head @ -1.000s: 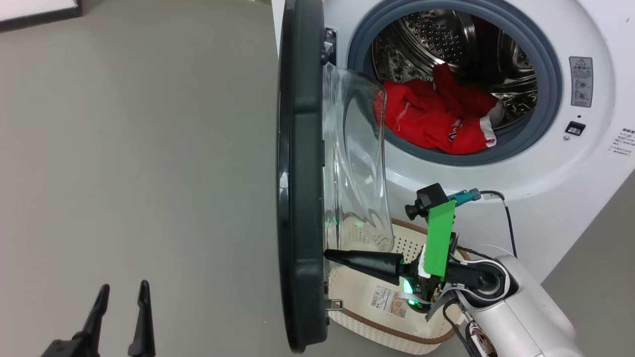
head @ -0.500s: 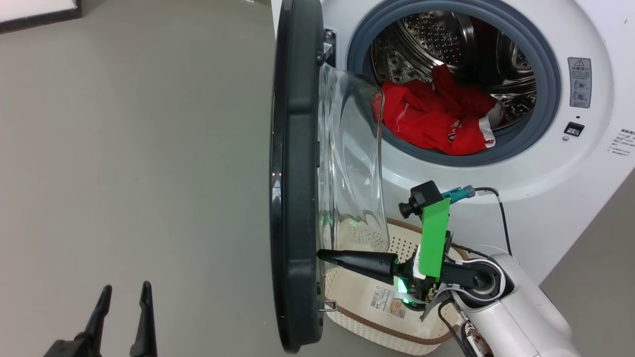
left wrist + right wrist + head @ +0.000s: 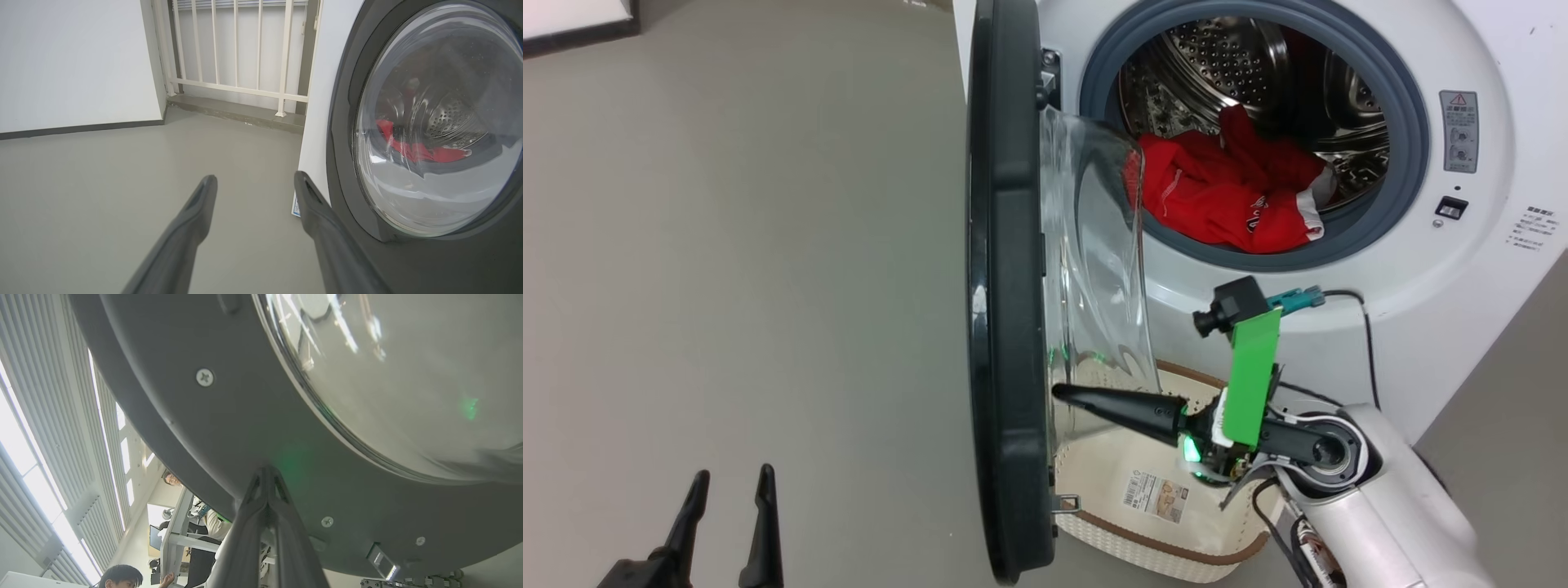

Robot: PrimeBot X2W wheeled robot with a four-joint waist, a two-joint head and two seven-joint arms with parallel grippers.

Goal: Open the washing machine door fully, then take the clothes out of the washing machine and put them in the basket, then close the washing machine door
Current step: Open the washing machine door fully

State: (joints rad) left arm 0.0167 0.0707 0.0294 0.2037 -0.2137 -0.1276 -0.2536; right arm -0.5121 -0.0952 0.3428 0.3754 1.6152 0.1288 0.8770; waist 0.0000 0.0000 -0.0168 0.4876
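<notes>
Right claw (image 3: pixel 1059 392) pinched shut, tips against inner rim of washing machine door (image 3: pixel 1005 245). Left claw (image 3: pixel 731 475) spread wide, empty. Red clothes (image 3: pixel 1225 196) in drum (image 3: pixel 1241 57).

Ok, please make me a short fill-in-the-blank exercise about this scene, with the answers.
The clothes in the washing machine are ____.
The right claw is ____, its tip at the washing machine door.
The left claw is ____ and holds nothing.
Missing words: red; shut; open.
</notes>
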